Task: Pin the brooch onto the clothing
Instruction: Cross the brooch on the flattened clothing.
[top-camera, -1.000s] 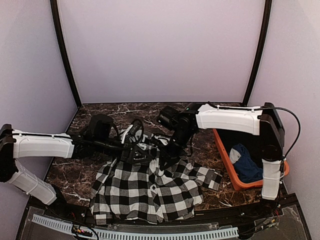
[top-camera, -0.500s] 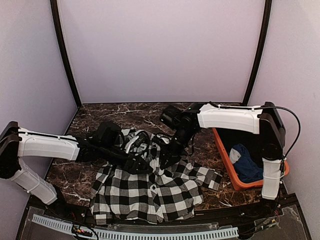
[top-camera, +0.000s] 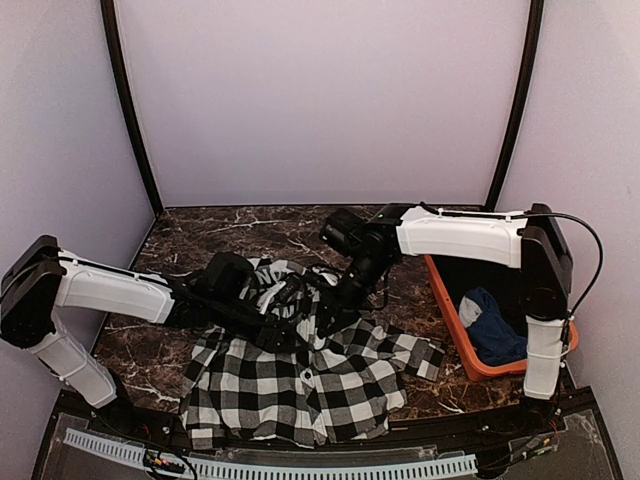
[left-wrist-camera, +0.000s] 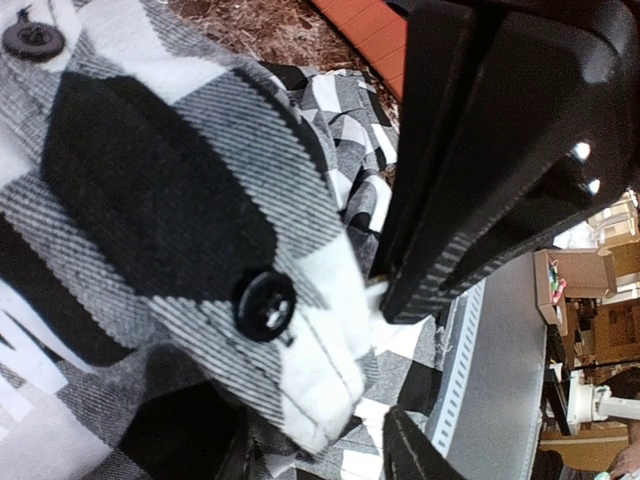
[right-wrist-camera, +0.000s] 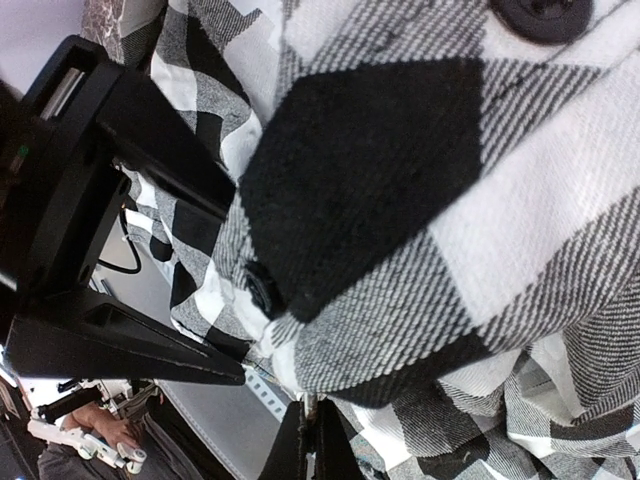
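The checked shirt (top-camera: 310, 375) is spread across the near middle of the marble bench (top-camera: 200, 230), its far edge bunched up where the two arms meet. The left arm is stretched low and almost level from the left side towards the centre, and the left pincer (top-camera: 283, 300) is set against that raised edge. A folded strip of the cloth with a black button (left-wrist-camera: 265, 305) is seen between its fingers, though whether they are clamped on it cannot be told. The right arm is carried high from its upright post, reached leftwards and bent down at the wrist. The right pincer (top-camera: 338, 297) is clenched, its tips nipped on an edge of the shirt (seen close in the wrist view). An orange bin (top-camera: 450, 310) holding a blue garment (top-camera: 495, 325) is placed at the right.
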